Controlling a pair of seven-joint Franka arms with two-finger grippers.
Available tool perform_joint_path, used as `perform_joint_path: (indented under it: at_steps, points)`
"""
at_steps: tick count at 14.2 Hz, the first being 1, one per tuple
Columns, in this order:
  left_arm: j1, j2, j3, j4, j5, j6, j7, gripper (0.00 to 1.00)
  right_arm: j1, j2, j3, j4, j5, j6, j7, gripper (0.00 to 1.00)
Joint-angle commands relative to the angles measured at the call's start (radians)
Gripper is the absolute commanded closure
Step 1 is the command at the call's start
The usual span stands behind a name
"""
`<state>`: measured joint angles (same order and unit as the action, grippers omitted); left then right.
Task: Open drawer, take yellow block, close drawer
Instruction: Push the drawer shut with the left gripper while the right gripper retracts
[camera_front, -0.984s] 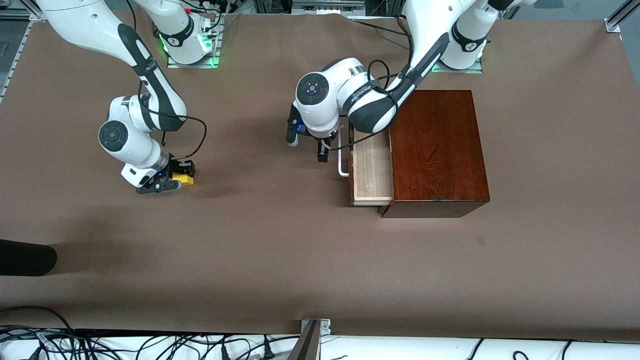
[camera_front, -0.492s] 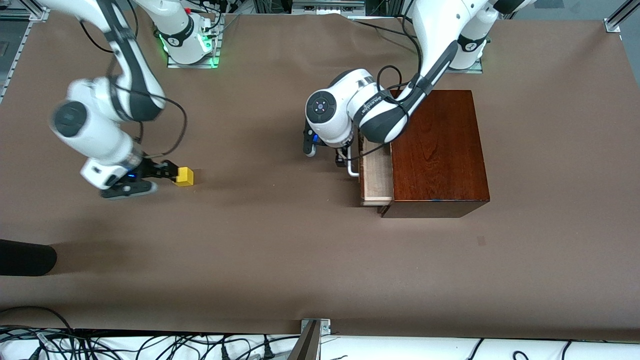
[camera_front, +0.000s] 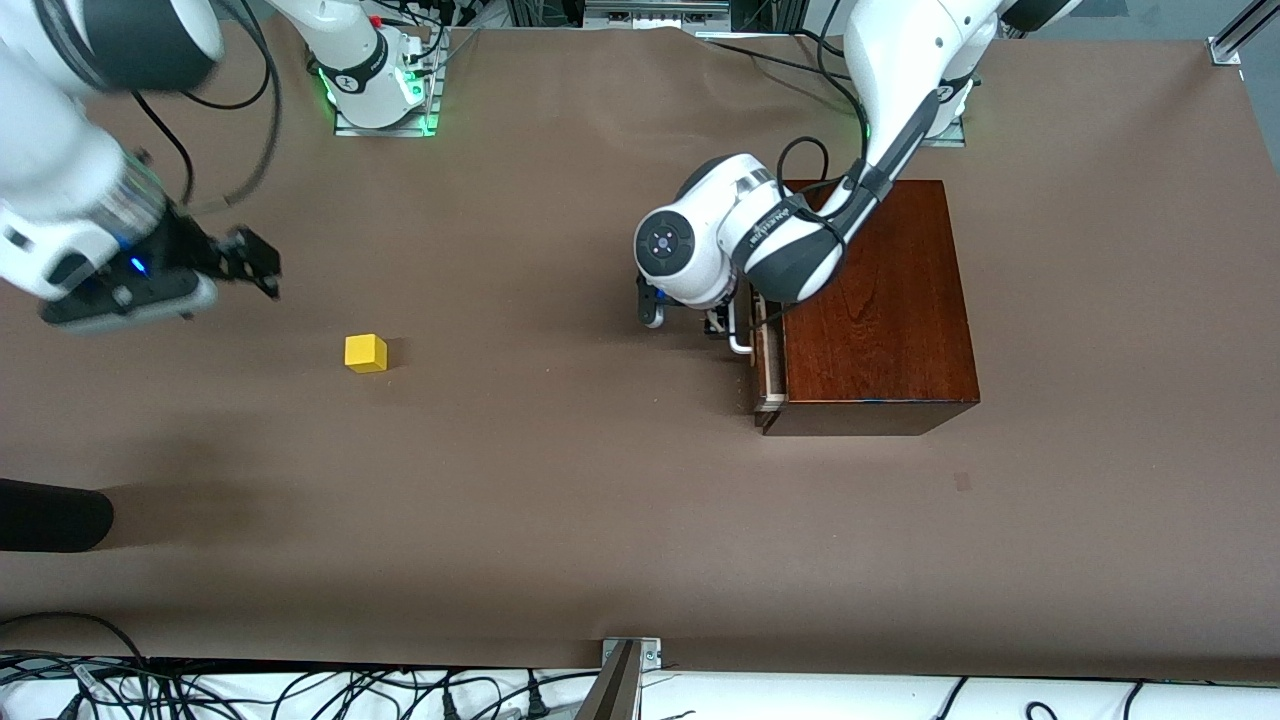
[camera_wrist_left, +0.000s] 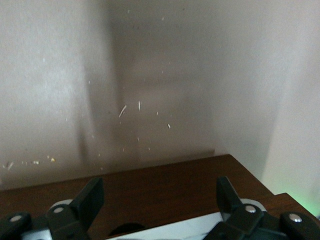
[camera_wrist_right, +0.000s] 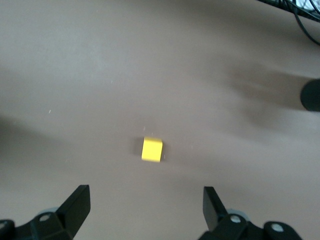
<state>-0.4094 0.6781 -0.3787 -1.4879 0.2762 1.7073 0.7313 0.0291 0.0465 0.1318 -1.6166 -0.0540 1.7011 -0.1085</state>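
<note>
The yellow block (camera_front: 366, 353) lies alone on the brown table and also shows in the right wrist view (camera_wrist_right: 152, 149). My right gripper (camera_front: 258, 265) is open and empty, up in the air over the table beside the block, which sits ahead of its spread fingertips (camera_wrist_right: 145, 200). The drawer (camera_front: 768, 360) is almost fully in the dark mahogany box (camera_front: 870, 300); only a sliver of pale wood shows. My left gripper (camera_front: 683, 315) is open at the white handle (camera_front: 738, 335). In the left wrist view its fingers (camera_wrist_left: 90, 200) straddle the dark drawer front (camera_wrist_left: 160, 190) and handle (camera_wrist_left: 180, 232).
A black rounded object (camera_front: 50, 515) lies at the table edge at the right arm's end, nearer the camera than the block; it also shows in the right wrist view (camera_wrist_right: 311, 95). Cables run along the table's near edge.
My right gripper let go of the yellow block, rose and drew away toward the right arm's end. My left gripper pushed the drawer from half open to almost shut.
</note>
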Motion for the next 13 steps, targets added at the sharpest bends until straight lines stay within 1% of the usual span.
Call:
perform_joint_path:
  at_steps: [1,4,6,9,10,12,13]
  points:
    - [0.026,-0.029,-0.006,-0.009,0.037,-0.037,0.023,0.0,-0.008,0.006,0.003,0.063,0.0,-0.063,-0.022,0.0]
    - [0.046,-0.035,-0.006,-0.009,0.037,-0.075,0.023,0.0,-0.011,0.015,-0.011,0.08,0.022,-0.066,-0.022,0.0]
    - [0.041,-0.035,-0.011,-0.006,0.037,-0.071,0.023,0.0,-0.011,0.018,-0.035,0.081,0.025,-0.095,-0.022,0.0]
    - [0.038,-0.052,-0.031,0.011,0.018,-0.064,0.017,0.0,-0.006,0.019,-0.031,0.086,0.01,-0.101,-0.013,0.0]
    - [0.044,-0.066,-0.046,0.033,0.002,-0.063,0.008,0.0,-0.006,0.019,-0.031,0.086,0.01,-0.1,-0.011,0.0]
    - [0.049,-0.106,-0.045,0.092,-0.054,-0.064,-0.006,0.0,-0.011,0.03,-0.037,0.087,0.019,-0.09,-0.023,0.0]
    - [0.066,-0.139,-0.042,0.109,-0.055,-0.066,-0.013,0.0,-0.011,0.03,-0.035,0.087,0.02,-0.09,-0.01,0.0]
